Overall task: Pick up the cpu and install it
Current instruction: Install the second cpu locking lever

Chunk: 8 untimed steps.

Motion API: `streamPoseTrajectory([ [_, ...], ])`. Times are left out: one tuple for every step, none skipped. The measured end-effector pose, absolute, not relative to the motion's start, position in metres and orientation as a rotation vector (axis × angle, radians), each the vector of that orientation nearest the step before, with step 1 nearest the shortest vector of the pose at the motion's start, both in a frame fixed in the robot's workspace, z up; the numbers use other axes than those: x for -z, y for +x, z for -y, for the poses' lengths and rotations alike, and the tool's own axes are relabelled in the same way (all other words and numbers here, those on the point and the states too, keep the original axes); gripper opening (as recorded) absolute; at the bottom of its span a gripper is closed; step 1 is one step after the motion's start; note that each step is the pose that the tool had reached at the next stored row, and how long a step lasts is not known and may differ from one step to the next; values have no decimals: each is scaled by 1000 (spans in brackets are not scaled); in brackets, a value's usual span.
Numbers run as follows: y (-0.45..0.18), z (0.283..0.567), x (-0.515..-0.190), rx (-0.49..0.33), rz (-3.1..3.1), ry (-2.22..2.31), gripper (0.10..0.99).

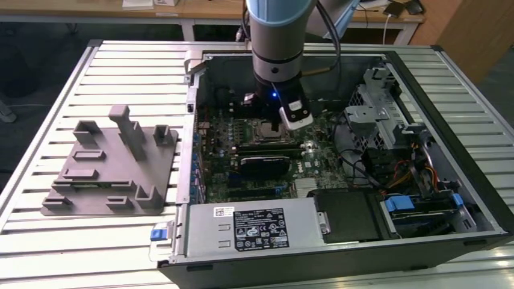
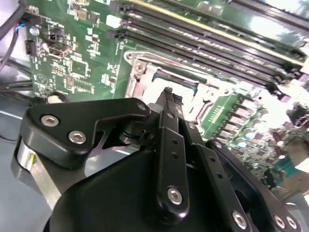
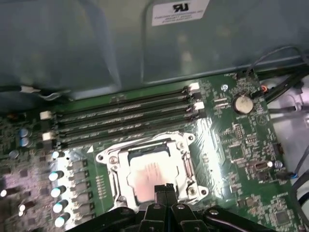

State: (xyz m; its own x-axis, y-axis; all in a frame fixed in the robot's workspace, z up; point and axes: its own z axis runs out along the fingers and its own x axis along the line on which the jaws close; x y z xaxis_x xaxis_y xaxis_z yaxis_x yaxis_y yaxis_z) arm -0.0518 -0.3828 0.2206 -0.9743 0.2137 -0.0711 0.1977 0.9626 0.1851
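Now cpu (image 3: 149, 176) sits in the socket (image 3: 107, 159) on the motherboard (image 3: 231, 145), its near edge hidden behind the gripper (image 3: 164, 189). Jaws clenched together, holding nothing, tips just above the cpu. In the exterior view the fingertips block only a small part of the socket.
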Motion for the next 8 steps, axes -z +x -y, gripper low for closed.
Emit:
streamPoseTrajectory([
  [-51, 381, -220, -271, -3022, 318, 106],
  [-51, 380, -219, -271, -3022, 318, 106],
  [-51, 379, -218, -271, -3022, 317, 106],
  [-51, 378, -218, -270, -3022, 317, 106],
  [-51, 377, -217, -270, -3022, 317, 106],
  [-51, 377, -216, -269, -3022, 317, 106],
  [-51, 376, -215, -268, -3023, 317, 106],
  [-51, 376, -214, -267, -3023, 317, 106],
])
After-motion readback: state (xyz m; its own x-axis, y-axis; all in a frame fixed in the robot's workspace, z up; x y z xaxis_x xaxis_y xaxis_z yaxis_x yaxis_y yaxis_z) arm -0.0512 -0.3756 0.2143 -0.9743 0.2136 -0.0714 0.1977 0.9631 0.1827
